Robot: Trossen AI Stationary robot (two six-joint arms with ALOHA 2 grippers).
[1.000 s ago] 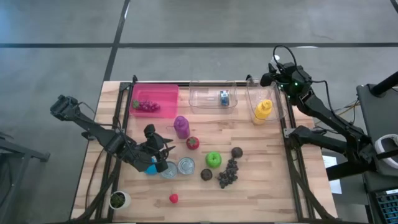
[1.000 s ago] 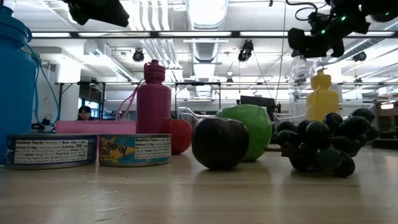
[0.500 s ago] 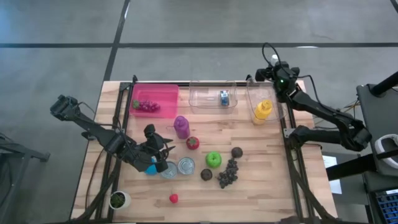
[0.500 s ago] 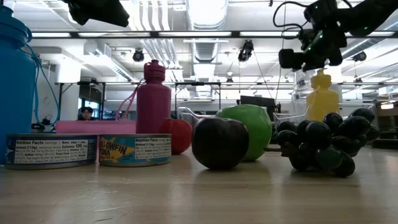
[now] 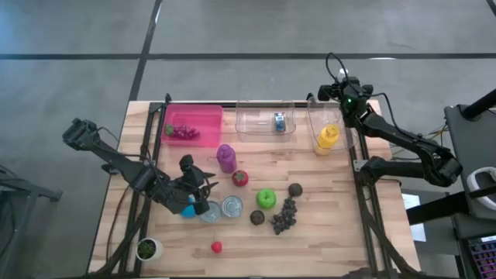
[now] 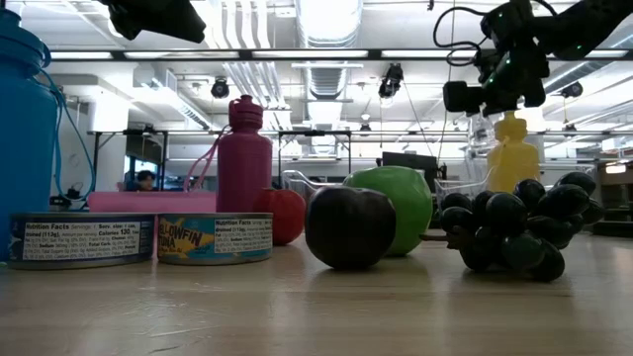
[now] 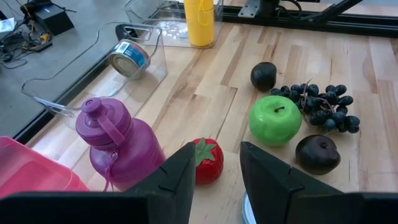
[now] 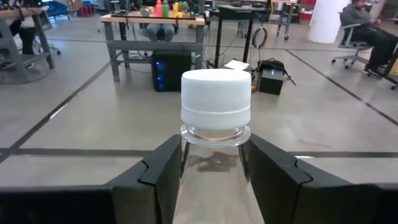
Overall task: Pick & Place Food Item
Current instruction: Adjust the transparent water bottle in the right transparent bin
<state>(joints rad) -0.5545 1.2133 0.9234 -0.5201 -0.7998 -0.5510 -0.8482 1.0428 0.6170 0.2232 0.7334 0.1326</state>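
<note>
Landmark: green apple (image 5: pixel 266 198), near the middle of the wooden counter (image 5: pixel 333 232).

Right hand (image 8: pixel 214 163) is up at the counter's far right corner, well beyond the apple, past the yellow squeeze bottle (image 5: pixel 328 137). Its two fingers (image 8: pixel 163 171) sit on either side of a clear bottle with a white cap (image 8: pixel 215 99), closed against the neck just under the cap. Bottle upright.

Left hand (image 7: pixel 214 167) hovers to the left of the apple, above the blue bottle (image 6: pixel 25 138) and two tins (image 5: pixel 232 206). Fingers part-open with a gap between them, nothing held.

Around the apple:
- red tomato-like fruit (image 5: pixel 240 177) just up-left of it, with the purple bottle (image 5: pixel 225 157) beyond that
- dark plum (image 5: pixel 257 218) just in front of the apple; a second dark round fruit (image 5: pixel 295 189) to the apple's right
- bunch of dark grapes (image 5: pixel 285 215) front-right, close by
- small red fruit (image 5: pixel 216 247) well in front, to the left
- pink bin (image 5: pixel 192 125) at the far left, holding red grapes (image 5: pixel 182 132)
- clear bin (image 5: pixel 267 118) straight behind, with a tin lying on its side (image 5: pixel 279 121)
- yellow squeeze bottle stands in a second clear bin (image 5: pixel 346 138) far right.
</note>
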